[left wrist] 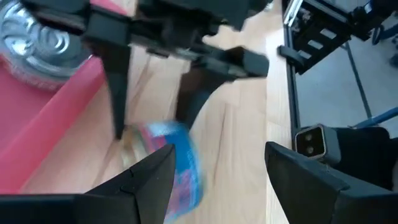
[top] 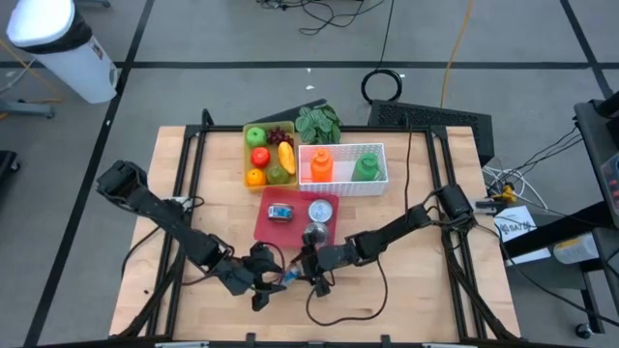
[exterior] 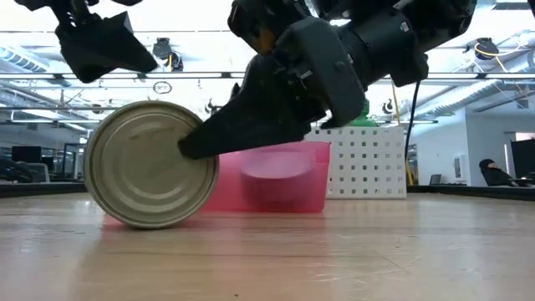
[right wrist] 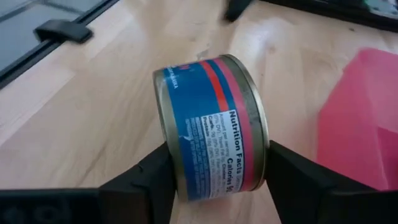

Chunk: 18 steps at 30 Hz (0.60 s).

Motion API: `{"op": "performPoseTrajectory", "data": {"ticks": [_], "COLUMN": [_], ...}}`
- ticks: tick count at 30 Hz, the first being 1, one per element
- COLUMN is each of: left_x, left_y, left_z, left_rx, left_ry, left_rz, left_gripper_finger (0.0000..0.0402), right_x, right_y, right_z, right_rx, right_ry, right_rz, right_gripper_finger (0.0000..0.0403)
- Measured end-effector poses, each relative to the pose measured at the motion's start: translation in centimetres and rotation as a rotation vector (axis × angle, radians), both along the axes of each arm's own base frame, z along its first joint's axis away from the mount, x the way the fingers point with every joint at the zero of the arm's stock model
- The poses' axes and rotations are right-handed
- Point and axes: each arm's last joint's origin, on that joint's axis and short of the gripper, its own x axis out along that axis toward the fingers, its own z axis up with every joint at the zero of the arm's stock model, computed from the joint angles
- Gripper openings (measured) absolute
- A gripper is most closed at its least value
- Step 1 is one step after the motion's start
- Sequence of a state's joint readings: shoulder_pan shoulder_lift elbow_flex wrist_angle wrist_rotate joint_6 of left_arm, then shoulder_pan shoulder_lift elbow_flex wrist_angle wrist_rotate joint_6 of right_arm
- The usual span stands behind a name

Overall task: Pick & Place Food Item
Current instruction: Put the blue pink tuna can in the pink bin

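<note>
A tin can with a blue and red label point(right wrist: 211, 124) lies on its side on the wooden table, near the front edge point(top: 287, 278). In the low view one flat metal end point(exterior: 146, 163) faces the camera. My right gripper point(right wrist: 214, 183) reaches in from the table's right point(top: 314, 280) and is shut on the can. From the left, my left gripper point(left wrist: 217, 180) stands open just beside the can point(top: 263, 285). Whether one of its fingers touches the can point(left wrist: 180, 165), I cannot tell. My right gripper pinches the can between its two fingers, one finger point(right wrist: 146, 180) on each flat end. In the low view one finger lies against the near end point(exterior: 180, 159). The fingers come slanting down from the table's right. The can's curved wall point(right wrist: 205, 174) rests on the table.
A red tray point(top: 271, 227) just behind the grippers holds three more cans point(top: 280, 212) point(top: 321, 210). Farther back stand a yellow bin of fruit point(top: 269, 155) and a white perforated basket point(top: 343, 166). Bare wood lies to the near right point(top: 416, 300).
</note>
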<state>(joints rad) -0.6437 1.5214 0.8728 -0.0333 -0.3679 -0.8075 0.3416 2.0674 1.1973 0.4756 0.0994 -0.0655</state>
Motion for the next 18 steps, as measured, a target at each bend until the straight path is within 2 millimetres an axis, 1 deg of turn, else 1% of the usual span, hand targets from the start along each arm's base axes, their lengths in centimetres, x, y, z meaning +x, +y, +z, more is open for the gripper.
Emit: {"op": "performPoseTrajectory", "data": {"ticks": [2, 5, 10, 14, 16, 18], "left_x": [0.3, 0.4, 0.3, 0.0, 0.1, 0.0], "left_y": [-0.2, -0.4, -1.0, -1.1, -1.1, -1.2], "left_z": [-0.6, -1.8, -2.8, -3.3, -3.1, -3.1], "left_rx": [0.009, 0.033, 0.01, 0.006, -0.013, -0.018], "left_ry": [0.004, 0.054, 0.1, 0.126, 0.121, 0.13], "left_rz": [-0.004, -0.016, -0.002, 0.008, 0.018, -0.009], "left_gripper_finger": [0.026, 0.026, 0.0259, 0.026, 0.026, 0.026], "right_x": [0.0, -0.1, -0.1, -0.1, -0.1, -0.1], "right_y": [-0.1, -0.1, -0.1, -0.1, -0.1, -0.1], "right_z": [0.0, -0.1, -0.1, -0.1, -0.1, -0.1], "right_rx": [0.023, 0.025, 0.027, 0.027, 0.027, 0.026], "right_ry": [0.012, 0.026, 0.032, 0.031, 0.031, 0.033], "right_rz": [-0.039, -0.049, -0.049, -0.05, -0.051, -0.051], "right_gripper_finger": [0.0195, 0.0199, 0.0243, 0.0253, 0.025, 0.0243]}}
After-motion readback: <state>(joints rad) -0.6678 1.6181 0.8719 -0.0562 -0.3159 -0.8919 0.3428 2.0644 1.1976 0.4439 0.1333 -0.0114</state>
